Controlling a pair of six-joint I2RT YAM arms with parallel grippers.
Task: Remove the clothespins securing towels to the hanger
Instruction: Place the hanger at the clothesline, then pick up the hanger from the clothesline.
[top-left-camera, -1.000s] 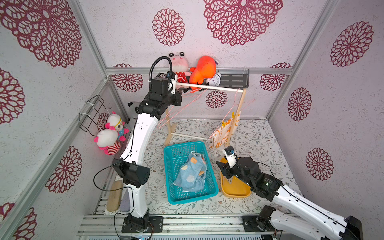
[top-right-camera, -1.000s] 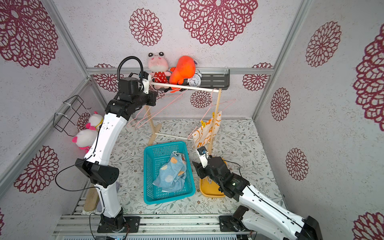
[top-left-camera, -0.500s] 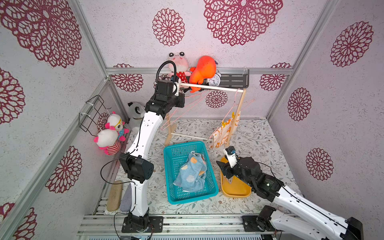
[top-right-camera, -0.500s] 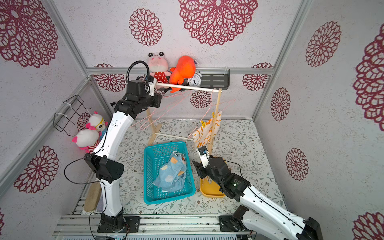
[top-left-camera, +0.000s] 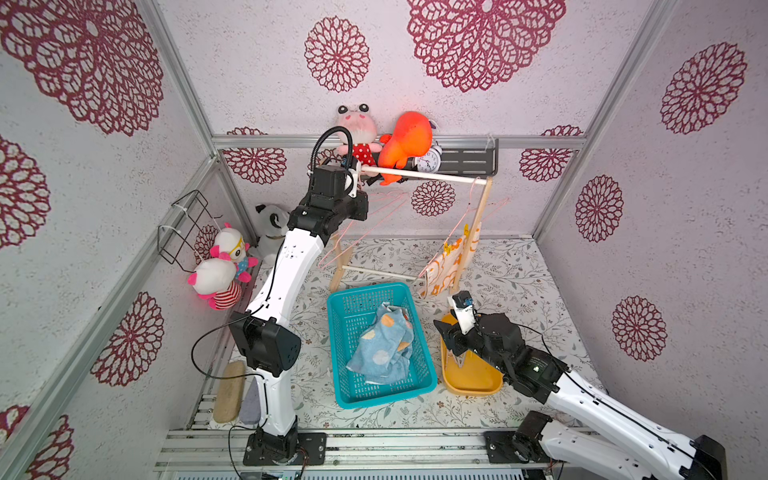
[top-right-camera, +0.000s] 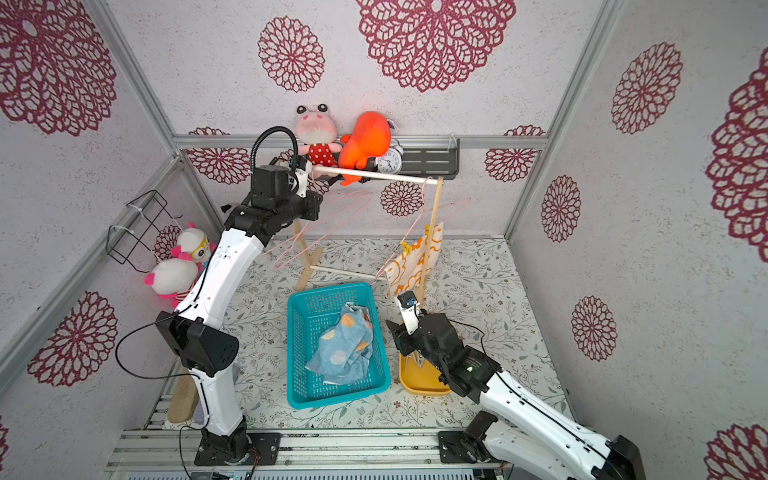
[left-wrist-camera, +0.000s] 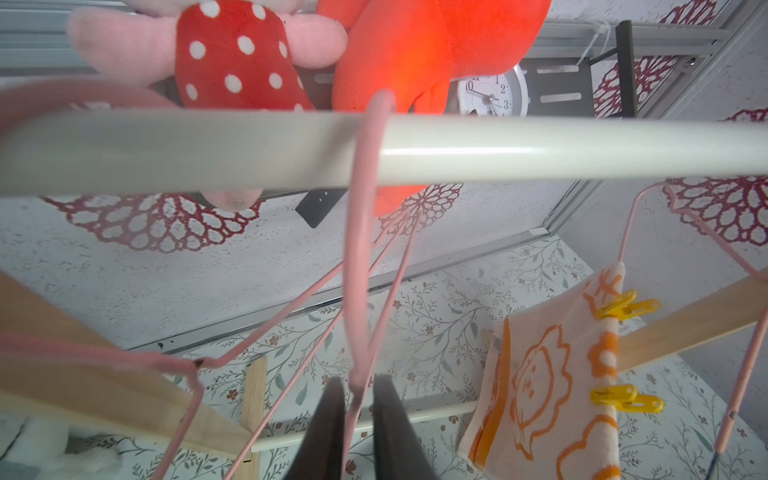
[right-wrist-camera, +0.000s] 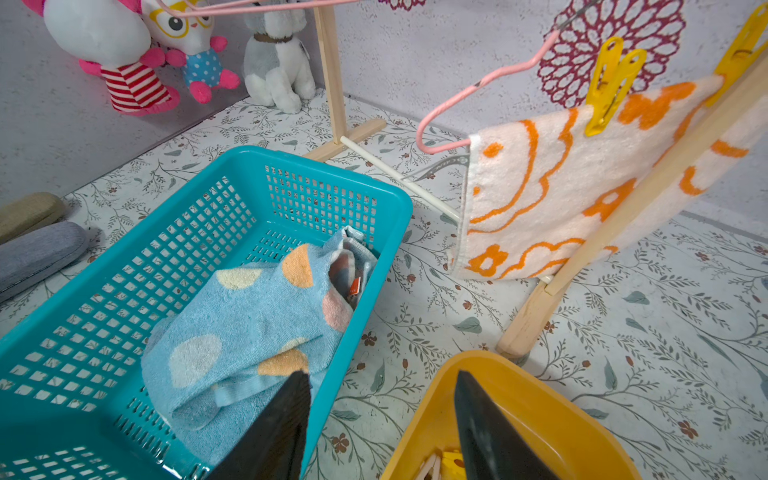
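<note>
— Any writing showing?
— Only clock (left-wrist-camera: 492, 93) numerals; left gripper (left-wrist-camera: 359, 380) is straddling the pink hanger (left-wrist-camera: 357, 249), jaws slightly parted; right gripper (right-wrist-camera: 382, 374) is hovering spread over the yellow tray (right-wrist-camera: 561, 424); clothespins (left-wrist-camera: 627, 303) are pinning the hanging towel (left-wrist-camera: 540, 395).

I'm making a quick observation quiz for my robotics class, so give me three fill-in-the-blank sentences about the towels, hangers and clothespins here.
1. The blue towel lies inside the teal ____.
2. The white and orange towel is clipped on by ____ yellow clothespins.
3. The left gripper straddles the hook of a ____ hanger.
Missing words: basket; two; pink.
</note>
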